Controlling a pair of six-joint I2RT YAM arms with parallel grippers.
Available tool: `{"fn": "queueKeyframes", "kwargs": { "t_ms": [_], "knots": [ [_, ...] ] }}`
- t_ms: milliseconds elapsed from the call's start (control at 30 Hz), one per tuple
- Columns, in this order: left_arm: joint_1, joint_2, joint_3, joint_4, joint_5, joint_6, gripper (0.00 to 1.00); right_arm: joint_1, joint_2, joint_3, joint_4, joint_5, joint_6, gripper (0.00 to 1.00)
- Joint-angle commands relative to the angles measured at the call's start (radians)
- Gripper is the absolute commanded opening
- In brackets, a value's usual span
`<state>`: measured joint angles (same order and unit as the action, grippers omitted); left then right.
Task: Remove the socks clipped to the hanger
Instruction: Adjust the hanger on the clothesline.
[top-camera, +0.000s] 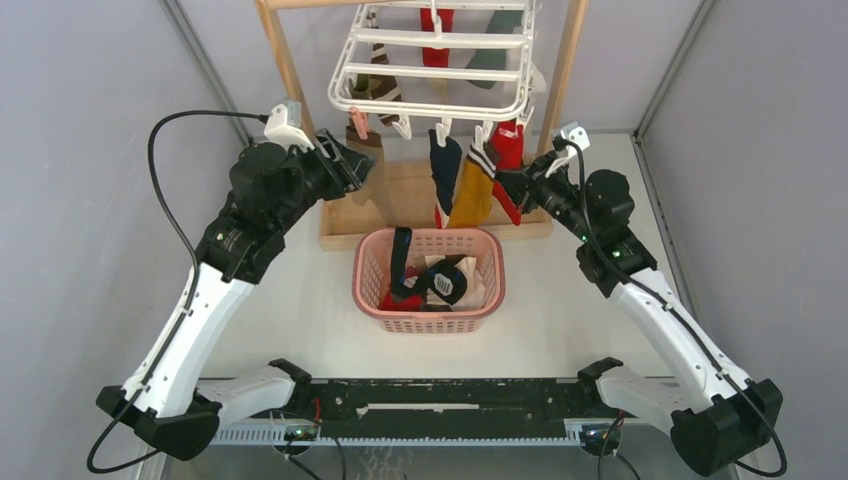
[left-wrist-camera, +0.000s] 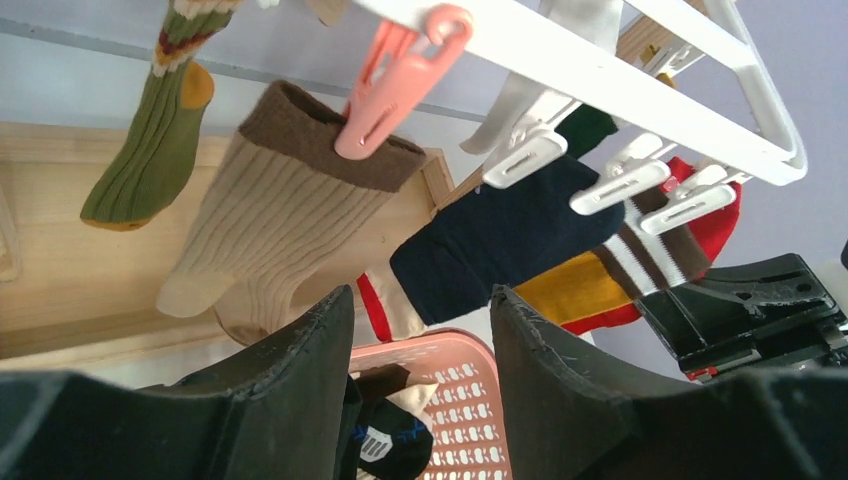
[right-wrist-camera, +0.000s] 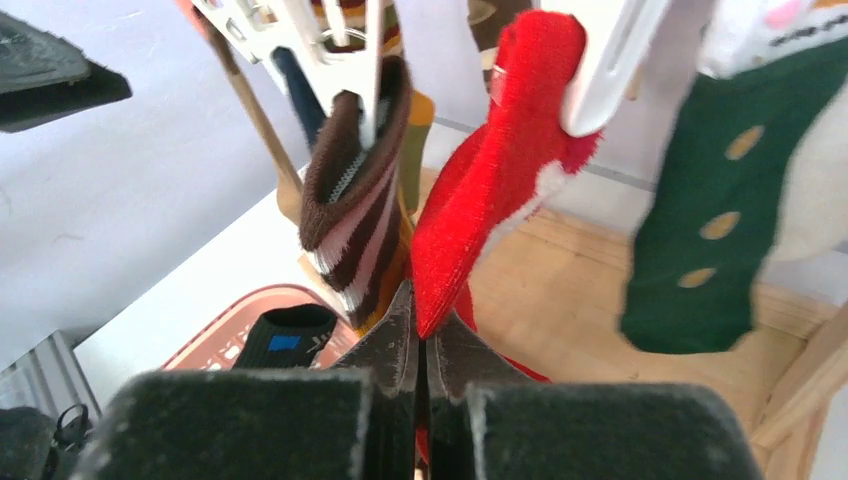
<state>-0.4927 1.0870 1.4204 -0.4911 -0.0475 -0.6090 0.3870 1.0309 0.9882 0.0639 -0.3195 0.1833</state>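
1. Over the far edge of the desk (top-camera: 560, 300) the hanger (top-camera: 432, 72) hangs from the wooden rack (top-camera: 563, 70). Several socks (top-camera: 445, 165) are clipped along its near bar, and more hang further back.
2. My right gripper (right-wrist-camera: 422, 330) has its fingers pressed together on the middle of the red sock (right-wrist-camera: 490, 170). This sock hangs from a white clip (right-wrist-camera: 610, 70) at the near right corner of the hanger.
3. My left gripper (left-wrist-camera: 422, 300) is spread and holds nothing. The beige sock (left-wrist-camera: 290, 210) under the pink clip (left-wrist-camera: 395, 90) is ahead of it, not touching.
4. On the desk under the near bar stands the basket (top-camera: 430, 322), with some socks already inside.
5. First risk: I pinch only a thin bit of fabric. If the clip bites harder than my fingers, I think the sock can slide out when I pull.
6. Second risk: nothing steadies the hanger. A pull to the side and not straight down could swing or tilt the whole frame on its hook, and other socks would move away from my left gripper.
7. Third risk: the striped sock (right-wrist-camera: 355, 200) hangs just beside the red one, very near my right fingers. I could drag it also.
8. Last risk: the red sock hangs to the right of the basket. If I let go too early, it may land on the desk.
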Motion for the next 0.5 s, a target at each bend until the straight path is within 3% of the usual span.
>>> {"fn": "queueKeyframes", "kwargs": {
  "t_ms": [0,467],
  "knots": [
    [-0.01,-0.036,-0.019,0.01,0.007,0.018,0.57,0.06,-0.032,-0.002,-0.007,0.038,-0.036,0.0],
    [-0.013,-0.055,-0.026,-0.002,-0.005,0.024,0.56,0.239,-0.02,0.025,-0.024,0.136,-0.09,0.0]
  ]
}}
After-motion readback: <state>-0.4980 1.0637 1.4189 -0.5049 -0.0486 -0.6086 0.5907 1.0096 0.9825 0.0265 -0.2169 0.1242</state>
